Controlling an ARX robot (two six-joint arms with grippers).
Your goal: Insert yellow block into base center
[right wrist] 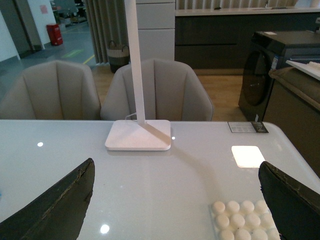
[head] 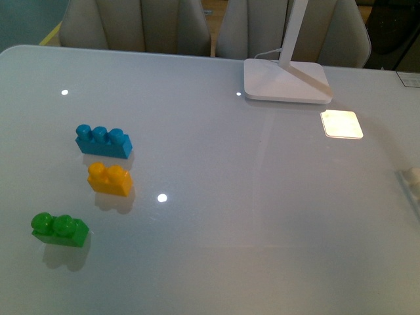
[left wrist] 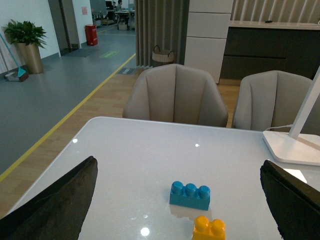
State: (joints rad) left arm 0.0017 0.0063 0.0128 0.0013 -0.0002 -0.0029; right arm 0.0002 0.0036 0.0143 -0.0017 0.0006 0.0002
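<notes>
The yellow block sits on the white table at the left, between a blue brick and a green brick. It also shows in the left wrist view, at the picture's lower edge. The base, a white studded plate, lies on the table in the right wrist view; only its corner shows at the right edge of the front view. My left gripper is open and empty, above the table on the near side of the blue brick. My right gripper is open and empty, beside the base. Neither arm shows in the front view.
A blue three-stud brick lies just beyond the yellow block, a green two-stud brick nearer me. A white lamp foot stands at the back right, with a bright light patch beside it. Chairs stand behind the table.
</notes>
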